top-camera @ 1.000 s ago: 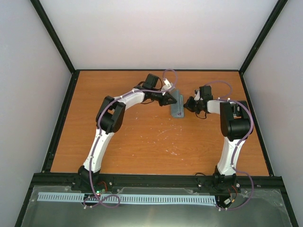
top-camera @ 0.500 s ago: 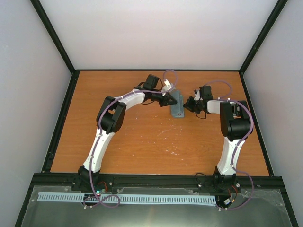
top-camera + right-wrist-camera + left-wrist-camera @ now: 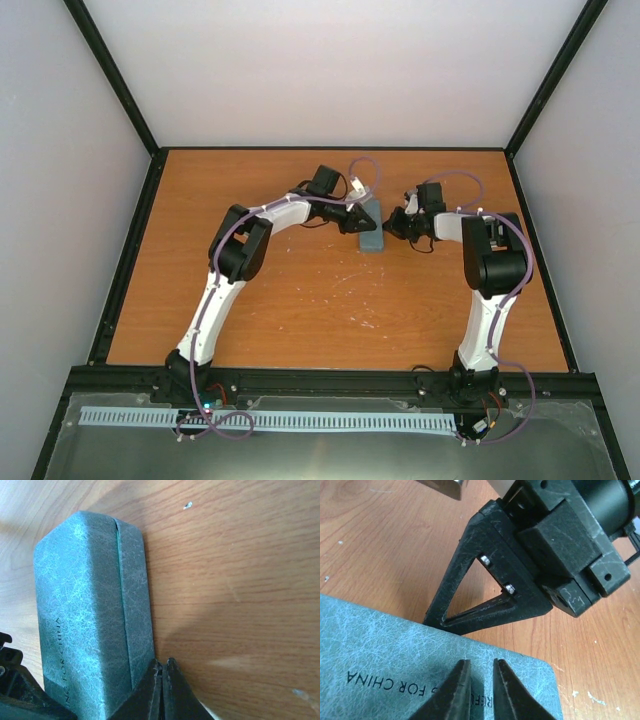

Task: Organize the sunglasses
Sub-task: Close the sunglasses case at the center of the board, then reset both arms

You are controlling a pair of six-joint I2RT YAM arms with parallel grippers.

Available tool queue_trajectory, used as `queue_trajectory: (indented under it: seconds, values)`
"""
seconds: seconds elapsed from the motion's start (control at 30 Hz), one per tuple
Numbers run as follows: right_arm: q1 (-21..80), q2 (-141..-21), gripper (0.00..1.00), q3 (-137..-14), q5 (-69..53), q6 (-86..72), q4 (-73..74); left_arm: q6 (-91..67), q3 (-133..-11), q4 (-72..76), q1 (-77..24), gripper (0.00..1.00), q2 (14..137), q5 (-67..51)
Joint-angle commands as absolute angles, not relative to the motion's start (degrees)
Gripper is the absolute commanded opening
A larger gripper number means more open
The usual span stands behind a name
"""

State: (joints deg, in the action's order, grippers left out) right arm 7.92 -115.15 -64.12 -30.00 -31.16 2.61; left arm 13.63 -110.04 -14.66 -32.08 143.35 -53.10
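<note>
The grey-blue oblong case [image 3: 371, 230] lies closed on the wooden table, toward the back middle. No sunglasses show in any view; they are hidden or out of view. My left gripper [image 3: 357, 220] rests its tips on the case's top [image 3: 395, 650], near one end. Its jaws [image 3: 481, 663] stand a narrow gap apart with nothing between them. My right gripper [image 3: 394, 228] is shut and empty, its tips [image 3: 164, 663] on the table against the case's long side [image 3: 135, 605]. The right gripper's black finger [image 3: 470, 595] shows just beyond the case in the left wrist view.
The orange-brown wooden table [image 3: 300, 290] carries a few pale scuffs near its middle. White walls and a black frame [image 3: 130, 250] bound it. Part of my left gripper [image 3: 15, 690] shows at the bottom left of the right wrist view.
Both grippers have closed in on the case: the left tips moved right onto its top, the right gripper moved left against its side. The case shifted slightly left.
</note>
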Motion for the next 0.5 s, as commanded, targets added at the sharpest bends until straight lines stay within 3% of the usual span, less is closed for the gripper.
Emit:
queue_trajectory:
  seconds: [0.0, 0.13, 0.23, 0.3, 0.37, 0.43, 0.47]
  values:
    - [9.01, -112.50, 0.05, -63.27, -28.60, -28.76, 7.59, 15.13, -105.96, -17.11, -33.14, 0.20, 141.67, -49.81]
    - [8.49, -107.76, 0.10, -65.11, -21.36, -25.06, 15.30, 17.23, -100.12, -13.84, -32.93, 0.32, 132.35, -45.09]
    - [7.91, -103.02, 0.15, -66.62, -15.00, -22.28, 20.52, 17.28, -95.00, -10.66, -31.18, 0.35, 123.93, -41.34]
    - [6.54, -98.48, 0.23, -66.74, -14.44, -20.62, 21.86, 15.69, -92.44, -9.69, -29.11, 0.53, 118.50, -38.48]
    - [4.14, -94.17, 0.44, -65.54, -16.18, -20.26, 21.41, 14.10, -90.91, -9.87, -26.25, 0.70, 113.69, -34.11]
    - [1.97, -90.05, 0.55, -64.84, -16.03, -18.95, 22.37, 13.22, -87.51, -10.25, -22.98, 0.97, 108.90, -29.64]
    - [1.29, -88.15, 0.59, -64.86, -14.59, -17.93, 23.67, 12.81, -84.73, -9.77, -21.18, 0.99, 106.12, -27.72]
